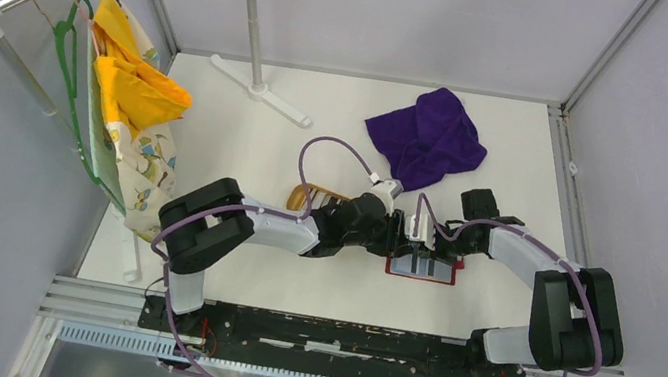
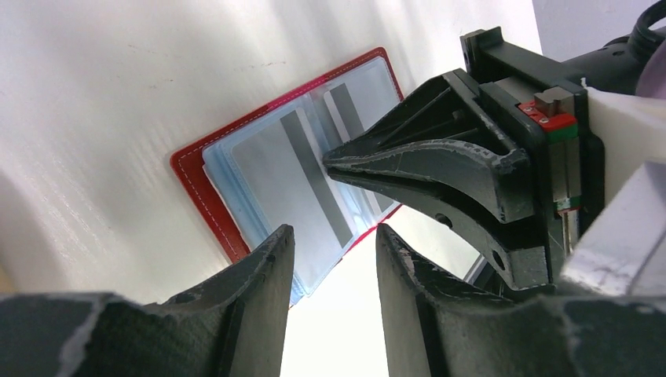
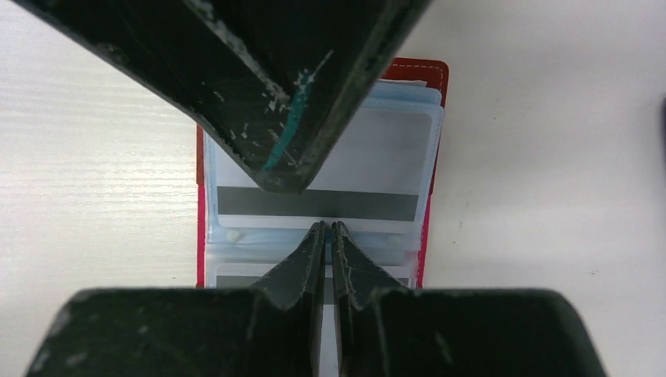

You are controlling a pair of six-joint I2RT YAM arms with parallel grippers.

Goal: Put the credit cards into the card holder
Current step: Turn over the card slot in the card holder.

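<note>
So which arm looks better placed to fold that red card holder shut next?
Probably left. The left fingers stand apart and empty just above the open card holder, free to take a flap. The right fingers are shut, tips down at its fold, apparently pinning it.

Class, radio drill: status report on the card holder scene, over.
Left claw open, low over the card holder. Right claw shut, tips at its centre fold. Credit cards visible in sleeves. Claws crowd each other there.
</note>
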